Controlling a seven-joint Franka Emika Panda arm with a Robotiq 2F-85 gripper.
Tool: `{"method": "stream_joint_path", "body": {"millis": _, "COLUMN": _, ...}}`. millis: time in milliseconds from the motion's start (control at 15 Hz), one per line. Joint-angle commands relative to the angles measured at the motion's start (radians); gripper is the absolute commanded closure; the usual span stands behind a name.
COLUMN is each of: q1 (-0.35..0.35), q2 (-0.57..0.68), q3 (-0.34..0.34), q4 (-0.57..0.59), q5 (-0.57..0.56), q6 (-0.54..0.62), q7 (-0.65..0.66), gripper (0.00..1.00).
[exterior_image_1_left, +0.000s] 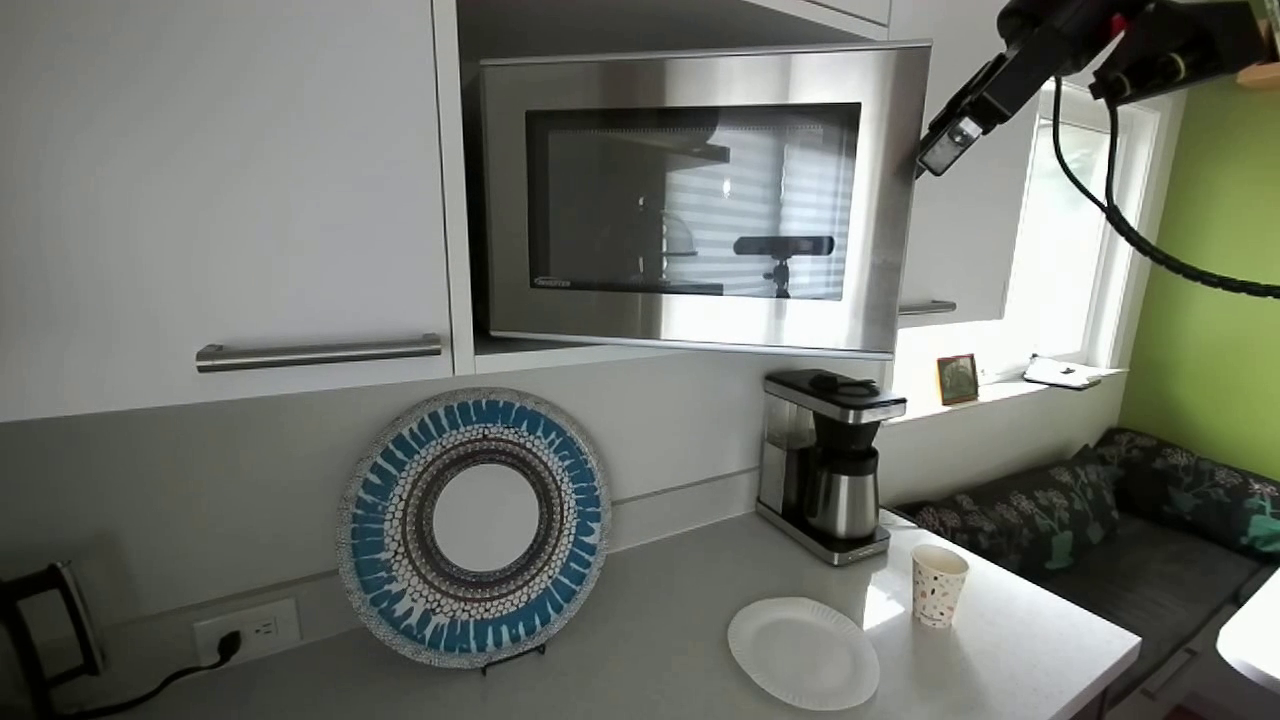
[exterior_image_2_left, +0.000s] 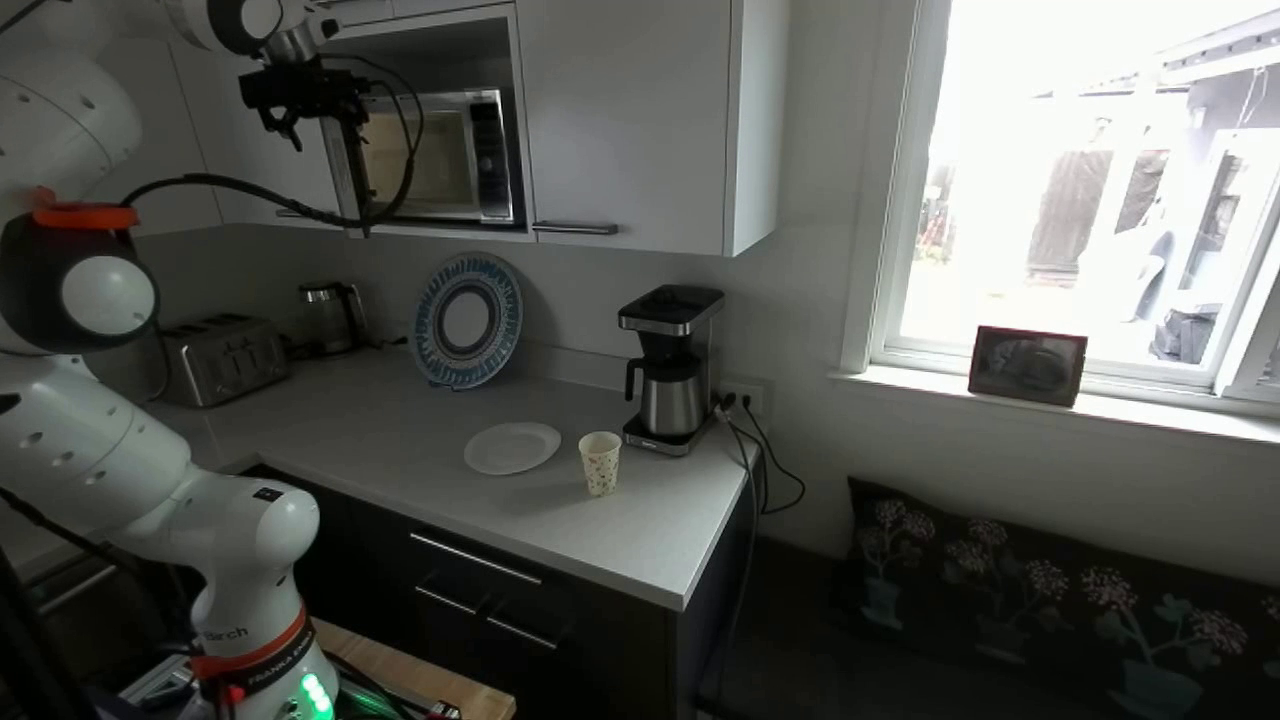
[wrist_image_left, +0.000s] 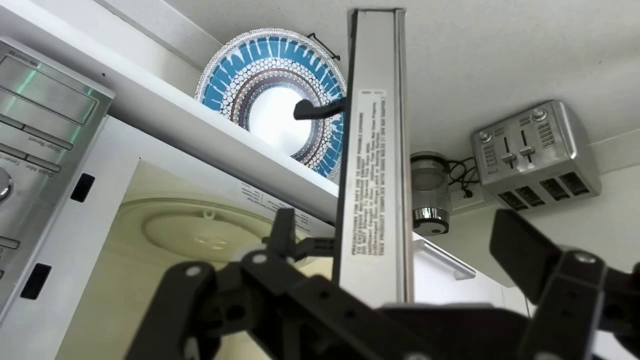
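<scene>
The black two-fingered gripper (wrist_image_left: 397, 235) gaped wide. In the wrist view the silver, flat metal microwave door (wrist_image_left: 372, 170) stood open between its jaws, edge running twelve to six o'clock; contact was unclear.

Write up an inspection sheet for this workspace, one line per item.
Surface: pale countertop bears a white plate and an upright patterned cup.
Item at the jaws: microwave door, standing open; turntable visible inside.
Jaws: open, one side each of the door's free edge in the wrist view; contact can't be told.
Clutter: coffee maker, toaster, kettle, blue-ringed disc propped on a stand.
Cables: arm cable hangs slack; power cords trail from a wall outlet past the counter's end.
Surroundings: wall cabinets, bright window, framed picture on its sill, floral cushion.
</scene>
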Motion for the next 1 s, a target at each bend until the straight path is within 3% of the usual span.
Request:
{"method": "stream_joint_path", "body": {"millis": 0, "q1": 0.009, "q2": 0.003, "q3": -0.004, "q4": 0.005, "q5": -0.004, "q6": -0.002, "q7": 0.003, "gripper": 0.0}}
{"method": "stream_joint_path", "body": {"millis": 600, "q1": 0.049, "q2": 0.039, "q3": -0.021, "q4": 0.062, "q5": 0.134, "q6": -0.087, "q7": 0.036, "gripper": 0.0}}
{"method": "stream_joint_path", "body": {"millis": 933, "q1": 0.061, "q2": 0.068, "q3": -0.033, "q4": 0.105, "q5": 0.228, "q6": -0.232, "q7": 0.076, "gripper": 0.0}}
